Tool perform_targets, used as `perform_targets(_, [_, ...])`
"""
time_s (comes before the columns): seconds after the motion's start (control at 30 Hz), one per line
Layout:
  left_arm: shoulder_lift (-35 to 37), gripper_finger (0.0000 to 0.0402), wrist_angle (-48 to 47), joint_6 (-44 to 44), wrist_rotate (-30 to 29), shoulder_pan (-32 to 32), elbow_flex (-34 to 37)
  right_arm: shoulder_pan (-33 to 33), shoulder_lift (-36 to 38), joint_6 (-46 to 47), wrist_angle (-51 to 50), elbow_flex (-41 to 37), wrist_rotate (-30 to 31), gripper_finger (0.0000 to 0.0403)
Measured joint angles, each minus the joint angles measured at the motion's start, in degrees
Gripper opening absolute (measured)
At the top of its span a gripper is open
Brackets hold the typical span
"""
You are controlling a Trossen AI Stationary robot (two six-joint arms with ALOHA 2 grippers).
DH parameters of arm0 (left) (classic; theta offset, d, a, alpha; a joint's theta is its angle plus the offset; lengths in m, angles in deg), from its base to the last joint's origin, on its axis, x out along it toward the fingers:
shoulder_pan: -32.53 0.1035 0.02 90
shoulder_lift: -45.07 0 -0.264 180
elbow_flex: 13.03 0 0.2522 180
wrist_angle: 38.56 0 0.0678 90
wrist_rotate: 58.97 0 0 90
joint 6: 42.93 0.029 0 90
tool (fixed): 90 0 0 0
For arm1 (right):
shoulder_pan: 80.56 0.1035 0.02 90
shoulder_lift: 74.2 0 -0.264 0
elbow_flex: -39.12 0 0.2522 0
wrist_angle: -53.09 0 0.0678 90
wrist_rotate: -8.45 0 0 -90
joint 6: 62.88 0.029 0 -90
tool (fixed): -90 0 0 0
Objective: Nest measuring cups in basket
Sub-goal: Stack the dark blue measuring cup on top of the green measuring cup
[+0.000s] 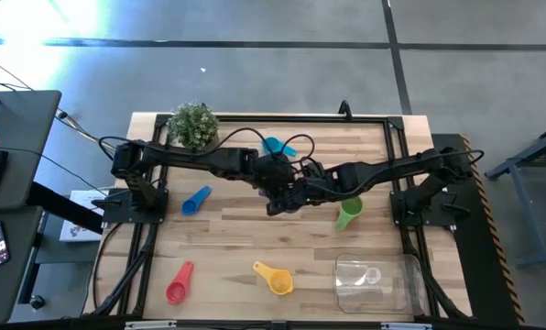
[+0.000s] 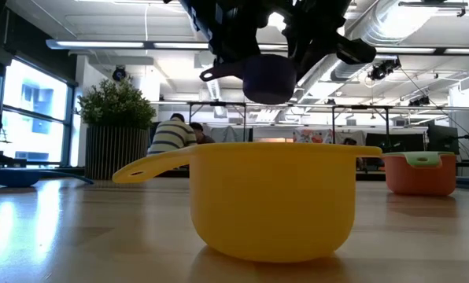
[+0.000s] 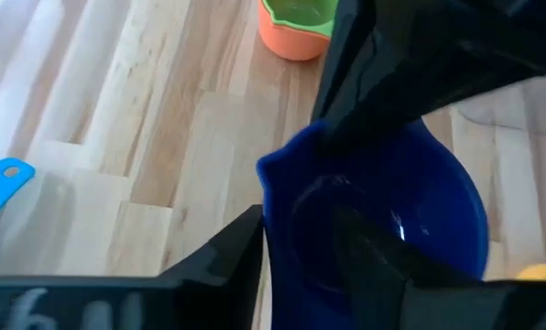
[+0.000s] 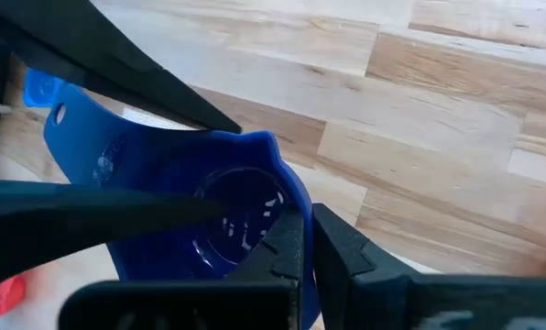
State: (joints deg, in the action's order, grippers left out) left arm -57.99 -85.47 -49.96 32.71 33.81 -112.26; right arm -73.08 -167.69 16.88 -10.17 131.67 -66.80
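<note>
From above, my two wrists hide the purple cup (image 2: pixel 267 77) I hold mid-table. The basket (image 1: pixel 380 282) near the table's front edge holds something too faint to identify.

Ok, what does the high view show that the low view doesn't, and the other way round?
Only the high view: the clear basket near the table's front edge and the red cup. Only the low view: the purple cup hanging clear of the table, and people in the room behind. Both: the yellow cup, and the left gripper and right gripper meeting mid-table.
</note>
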Motion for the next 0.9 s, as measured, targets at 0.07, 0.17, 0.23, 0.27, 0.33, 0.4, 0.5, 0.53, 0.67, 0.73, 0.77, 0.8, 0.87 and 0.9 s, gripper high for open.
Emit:
perform_targets(0.07, [0.00, 0.0137, -0.17, 0.00, 1.09, 0.01, -0.02, 0.00, 0.00, -0.11, -0.88, 0.00, -0.24, 0.0000])
perform_targets(0.17, [0.00, 0.0149, -0.27, 0.01, 2.50, 0.04, -0.02, 0.02, 0.00, -0.19, -2.88, 0.00, -0.34, 0.0000])
perform_targets(0.23, [0.00, 0.0154, -0.40, 0.02, 2.79, 0.04, -0.02, 0.02, 0.00, -0.44, -4.20, 0.00, -0.66, 0.0000])
perform_targets(0.27, [0.00, 0.0156, -0.60, 0.02, 2.96, 0.04, -0.02, 0.01, 0.00, -0.74, -4.95, 0.00, -0.95, 0.0000])
perform_targets(0.33, [0.00, 0.0158, -1.13, 0.02, 3.19, 0.06, -0.06, 0.00, 0.00, -1.76, -6.17, 0.00, -1.47, 0.0000])
perform_targets(0.4, [0.10, 0.0158, -1.89, 0.05, 3.45, 0.25, -0.09, 0.00, 0.00, -2.39, -7.45, 0.00, -1.89, 0.0000])
perform_targets(0.5, [0.82, 0.0159, -3.29, 0.14, 3.40, 0.69, -0.07, -0.02, 0.00, -3.88, -9.86, 0.00, -2.83, 0.0000])
perform_targets(0.53, [1.04, 0.0159, -3.17, 0.18, 3.38, 0.80, -0.07, -0.02, 0.01, -4.31, -10.88, 0.00, -2.92, 0.0000])
perform_targets(0.67, [2.21, 0.0159, -3.40, 0.20, 3.33, 1.45, -0.04, -0.35, 0.11, -8.02, -14.62, 0.00, -4.28, 0.0000])
perform_targets(0.73, [3.20, 0.0159, -3.28, 0.18, 3.25, 1.79, -0.04, -0.93, 0.49, -10.86, -15.24, 0.00, -4.87, 0.0000])
perform_targets(0.77, [3.40, 0.0159, -3.08, 0.17, 3.25, 1.84, -0.05, -1.38, 0.86, -12.68, -15.84, 0.00, -5.29, 0.0000])
perform_targets(0.8, [3.53, 0.0159, -2.84, 0.17, 3.23, 1.84, -0.09, -1.90, 1.24, -14.66, -16.24, 0.00, -5.37, 0.0000])
perform_targets(0.87, [3.98, 0.0159, -3.79, 0.17, 3.14, 1.88, -0.07, -3.20, 2.18, -19.52, -16.22, -0.02, -5.73, 0.0000])
perform_targets(0.9, [4.14, 0.0159, -3.43, 0.16, 3.15, 1.88, -0.07, -3.96, 2.74, -22.32, -16.23, -0.02, -5.95, 0.0000])
